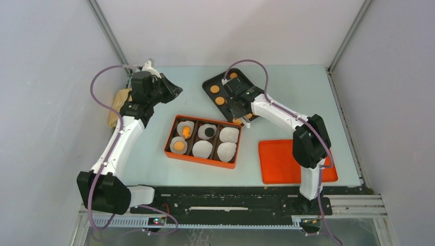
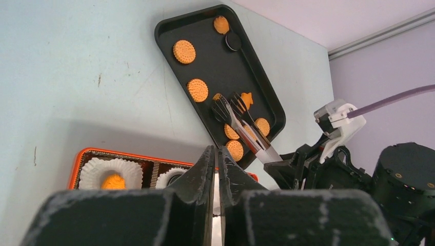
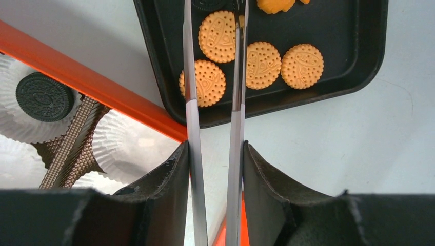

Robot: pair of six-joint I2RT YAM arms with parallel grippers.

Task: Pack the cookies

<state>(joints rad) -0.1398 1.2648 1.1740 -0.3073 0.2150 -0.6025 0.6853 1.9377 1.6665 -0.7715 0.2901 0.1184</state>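
Four round dotted cookies, flat steel tongs

On the tabletop, the tray lies under and behind my right claw. The tongs sit between that claw's fingers and reach over the tray's near end, above four cookies lying close together. More cookies lie farther back on the tray. The box sits just before the claw, to its left, with two cookies at its left end and one in the back middle. The lid lies before the claw, to its right. My left claw hangs left of the tray, behind the box.
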